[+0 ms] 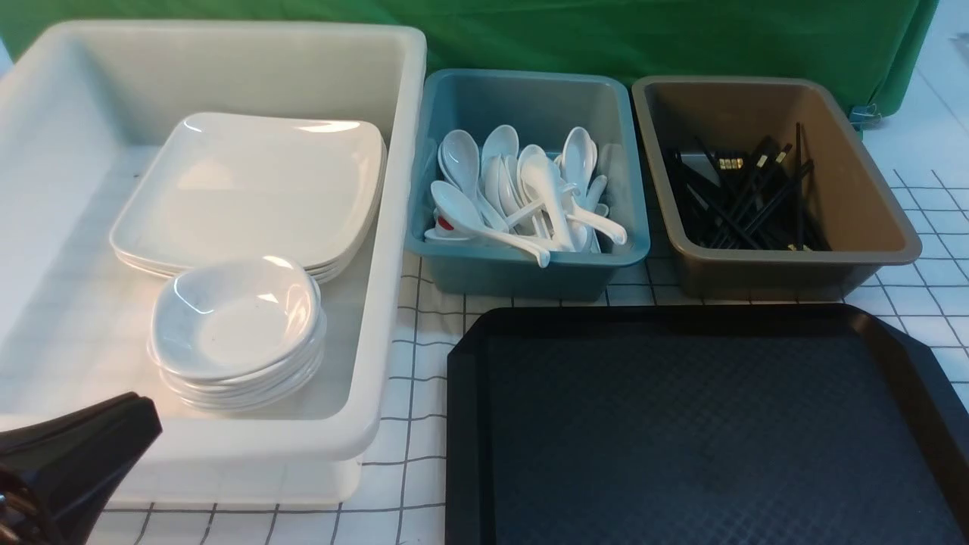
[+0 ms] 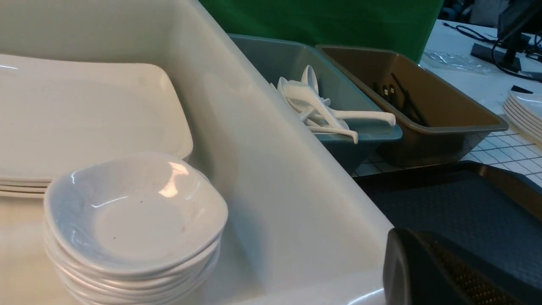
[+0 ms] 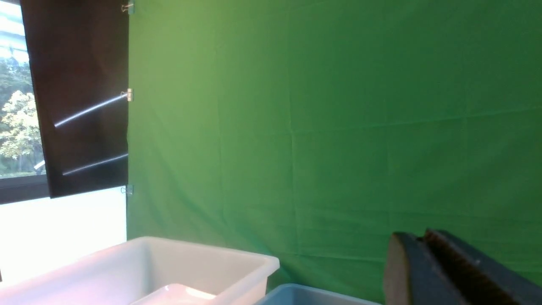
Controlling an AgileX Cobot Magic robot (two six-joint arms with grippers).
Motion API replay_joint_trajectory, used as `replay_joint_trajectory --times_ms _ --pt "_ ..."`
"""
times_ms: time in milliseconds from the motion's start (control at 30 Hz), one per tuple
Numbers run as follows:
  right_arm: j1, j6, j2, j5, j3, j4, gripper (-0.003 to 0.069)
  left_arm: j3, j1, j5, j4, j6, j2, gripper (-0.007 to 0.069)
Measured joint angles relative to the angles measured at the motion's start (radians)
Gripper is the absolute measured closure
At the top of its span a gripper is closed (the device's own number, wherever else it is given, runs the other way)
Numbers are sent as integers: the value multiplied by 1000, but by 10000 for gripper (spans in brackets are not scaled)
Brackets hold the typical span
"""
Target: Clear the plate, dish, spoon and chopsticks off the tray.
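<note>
The black tray (image 1: 681, 439) lies in front of me on the right with nothing on its textured floor; it also shows as the tray (image 2: 457, 203) in the left wrist view. A stack of square white plates (image 1: 250, 189) and a stack of small dishes (image 1: 235, 318) sit inside the white tub (image 1: 397, 227). White spoons (image 1: 522, 189) fill the teal tub (image 1: 522, 276). Black chopsticks (image 1: 749, 197) lie in the brown tub (image 1: 757, 276). My left gripper (image 1: 144, 420) hangs shut and empty at the white tub's near left corner. My right gripper (image 3: 423, 237) faces the green backdrop with its fingers together and nothing between them.
The teal and brown tubs stand in a row behind the tray on a checked white tablecloth (image 1: 424, 325). A green cloth (image 1: 606, 38) hangs at the back. Another stack of white plates (image 2: 525, 114) rests on the table beyond the brown tub.
</note>
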Motion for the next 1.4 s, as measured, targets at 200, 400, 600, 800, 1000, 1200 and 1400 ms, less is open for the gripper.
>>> replay_joint_trajectory --times_ms 200,400,600,800,1000,1200,1400 --pt "0 -1 0 0 0 0 586 0 0 -3 48 -1 0 627" --pt "0 -1 0 -1 0 0 570 0 0 -3 59 -1 0 627" --pt "0 0 0 -1 0 0 554 0 0 -3 60 0 0 626" --pt "0 0 0 -1 0 0 538 11 0 -26 121 1 -2 626" --pt "0 -1 0 -1 0 0 526 86 58 -91 285 -126 -61 625" --pt "0 1 0 -1 0 0 513 214 301 -95 332 -144 -242 624" --pt "0 0 0 -1 0 0 501 279 350 -67 419 -158 -316 624"
